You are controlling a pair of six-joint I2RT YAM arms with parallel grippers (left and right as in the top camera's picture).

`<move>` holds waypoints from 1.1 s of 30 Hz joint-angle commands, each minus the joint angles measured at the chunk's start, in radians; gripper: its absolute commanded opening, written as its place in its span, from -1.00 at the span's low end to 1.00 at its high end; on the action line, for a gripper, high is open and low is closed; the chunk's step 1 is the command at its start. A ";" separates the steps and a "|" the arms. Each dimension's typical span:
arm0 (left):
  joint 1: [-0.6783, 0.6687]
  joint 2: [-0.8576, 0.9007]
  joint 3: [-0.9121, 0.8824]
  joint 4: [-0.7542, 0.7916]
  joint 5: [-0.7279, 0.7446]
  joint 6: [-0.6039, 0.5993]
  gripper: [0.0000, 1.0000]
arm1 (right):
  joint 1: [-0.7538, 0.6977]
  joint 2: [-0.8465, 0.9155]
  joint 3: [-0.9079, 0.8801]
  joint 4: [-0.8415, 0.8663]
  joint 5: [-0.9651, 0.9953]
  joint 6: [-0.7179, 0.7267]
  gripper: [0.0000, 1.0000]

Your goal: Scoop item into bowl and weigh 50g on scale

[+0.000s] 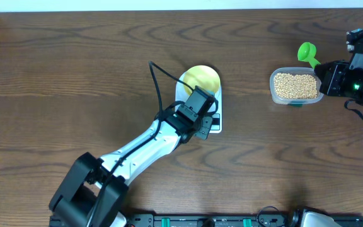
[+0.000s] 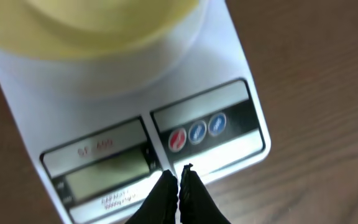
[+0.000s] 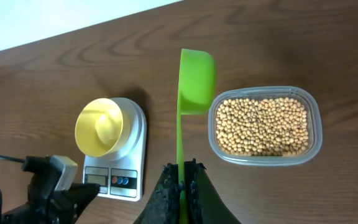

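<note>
Your right gripper (image 3: 184, 171) is clamped on the glossy green scoop (image 3: 196, 78) next to the clear tub (image 3: 316, 118) of round tan beans (image 3: 263, 127), and your left gripper (image 2: 179, 175) is closed, empty, over the smooth white scale (image 2: 229, 62) carrying the yellow bowl (image 2: 104, 25).

The scale (image 2: 216, 68) has faint red letters on its front, just above the grey display (image 2: 107, 177). They look like "SF-400", but they are blurry, so this is not sure. Under the display is a line of tiny print, too blurry to read. The red button (image 2: 177, 140) and the blue buttons (image 2: 197, 132) carry small marks that cannot be read.
</note>
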 commanded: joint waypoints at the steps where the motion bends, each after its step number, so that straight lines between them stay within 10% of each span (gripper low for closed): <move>1: -0.001 0.025 0.008 0.027 -0.020 0.024 -0.85 | -0.002 0.001 -0.004 0.002 -0.002 0.010 -0.97; 33: -0.001 0.096 -0.035 0.139 -0.020 0.055 -0.86 | -0.002 0.001 -0.004 0.014 -0.002 0.010 -0.97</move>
